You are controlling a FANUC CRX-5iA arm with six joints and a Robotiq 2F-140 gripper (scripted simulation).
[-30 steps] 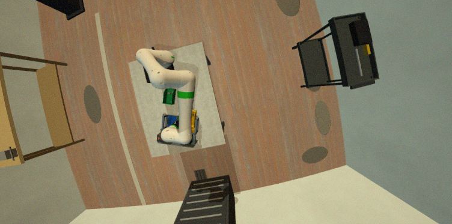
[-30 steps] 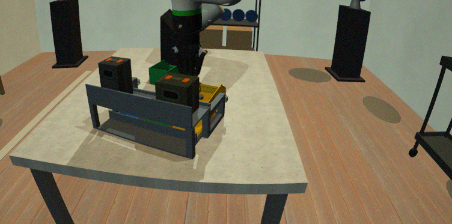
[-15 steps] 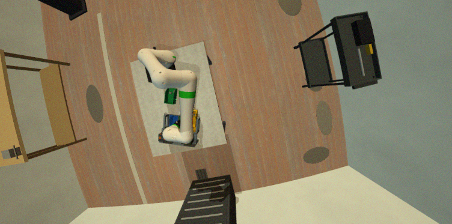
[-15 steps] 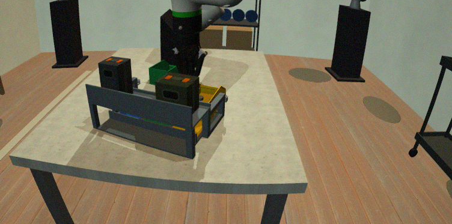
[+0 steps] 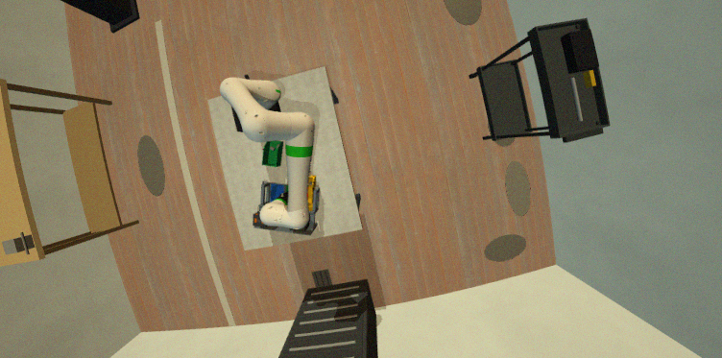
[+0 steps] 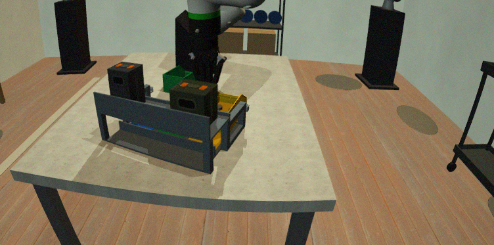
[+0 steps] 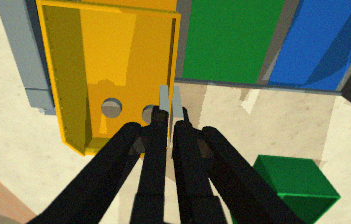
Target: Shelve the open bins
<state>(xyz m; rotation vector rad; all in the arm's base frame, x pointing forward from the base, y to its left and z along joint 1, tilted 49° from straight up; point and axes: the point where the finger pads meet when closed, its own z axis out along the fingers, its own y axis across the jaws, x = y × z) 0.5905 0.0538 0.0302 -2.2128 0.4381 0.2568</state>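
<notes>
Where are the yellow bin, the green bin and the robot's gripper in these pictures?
yellow bin point(image 7: 121, 60): wrist view, on its inner floor.
green bin point(image 7: 296, 180): wrist view, on its top.
gripper point(image 7: 171, 100): wrist view, between its two grey fingertips.

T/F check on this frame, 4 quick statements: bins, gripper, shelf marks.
1. The green bin stands on the table, outside the shelf. True.
2. The gripper is wide open above the yellow bin. False: its fingers are closed, pinching the yellow bin's side wall.
3. Two round grey parts lie on the yellow bin's floor. True.
4. The blue place lies directly next to the yellow bin. False: the green place lies between them.
</notes>
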